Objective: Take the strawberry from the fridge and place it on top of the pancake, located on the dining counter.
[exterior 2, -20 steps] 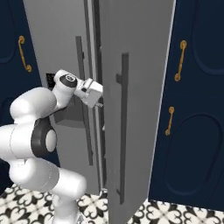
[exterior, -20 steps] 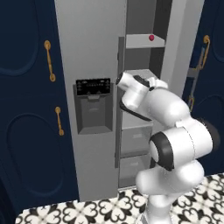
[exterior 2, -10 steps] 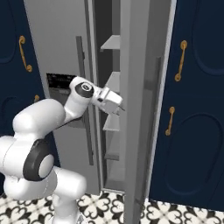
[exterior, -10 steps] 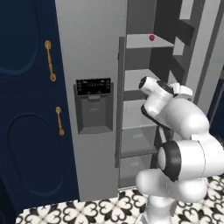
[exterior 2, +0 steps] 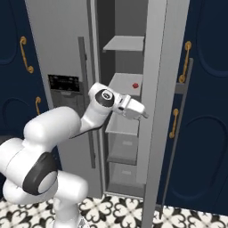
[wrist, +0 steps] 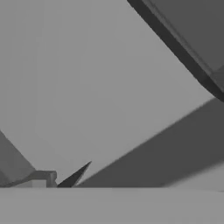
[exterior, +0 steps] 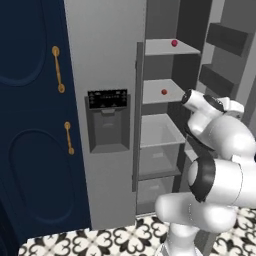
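Light-grey steel frames the scene: the fridge (exterior: 107, 65) now stands with its right door swung well open, where a second ago that door was only ajar and half a second ago about halfway. The grey inner shelves are in plain sight in both base views. The arm, which had been pressed in at the door's edge, is still close by it and now points at the door's inner side.

In the left base view two small red things sit on the shelves: one on the top shelf in the upper middle of the frame (exterior: 174, 43), and one on the shelf beneath it (exterior: 164, 92). In the right base view a red speck (exterior 2: 135, 85) shows on a shelf just above the centre. Which of them is the strawberry I cannot settle at this size; neither looks like a bowl of fruit. The pancake and the dining counter lie elsewhere.

I judge the door-opening step done, with the reach for the berry next.

The claw (exterior 2: 143, 114) sits right of centre in the right base view, just inside the door's edge and below the lower red speck. Its fingers are too small there to read, and the hand view gives flat grey fridge surfaces close up, but it appears fully spread, holding nothing. Whether it brushes the door edge I cannot tell.
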Tool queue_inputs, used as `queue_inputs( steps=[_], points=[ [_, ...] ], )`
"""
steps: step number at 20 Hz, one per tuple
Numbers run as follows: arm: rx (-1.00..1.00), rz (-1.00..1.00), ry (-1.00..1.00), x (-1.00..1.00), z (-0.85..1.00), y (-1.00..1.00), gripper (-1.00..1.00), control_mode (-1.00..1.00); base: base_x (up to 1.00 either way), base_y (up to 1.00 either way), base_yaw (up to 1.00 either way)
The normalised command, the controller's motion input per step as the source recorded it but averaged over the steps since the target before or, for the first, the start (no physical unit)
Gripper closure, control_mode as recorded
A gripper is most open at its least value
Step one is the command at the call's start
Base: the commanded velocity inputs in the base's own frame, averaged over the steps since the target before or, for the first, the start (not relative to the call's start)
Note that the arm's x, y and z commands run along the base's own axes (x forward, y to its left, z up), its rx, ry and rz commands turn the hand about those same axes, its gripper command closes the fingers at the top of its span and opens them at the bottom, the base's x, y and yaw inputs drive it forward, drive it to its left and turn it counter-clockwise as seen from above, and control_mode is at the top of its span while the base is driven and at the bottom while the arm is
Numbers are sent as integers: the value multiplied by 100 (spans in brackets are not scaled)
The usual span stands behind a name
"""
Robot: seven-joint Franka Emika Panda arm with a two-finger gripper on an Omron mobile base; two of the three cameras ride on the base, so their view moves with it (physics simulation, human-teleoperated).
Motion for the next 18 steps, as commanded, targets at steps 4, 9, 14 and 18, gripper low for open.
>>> queue_inputs(
  steps=[4, 9, 14, 18],
  points=[
    [4, 0, -9, -17, 5, -77, -100, -100, 0, 0, 0],
    [3, 4, -13, -72, 32, 16, -100, -100, 0, 0, 0],
    [0, 14, -4, -59, 10, 87, -100, -100, 0, 0, 0],
    [2, 18, 0, -48, 1, 95, -100, -100, 0, 0, 0]
  ],
)
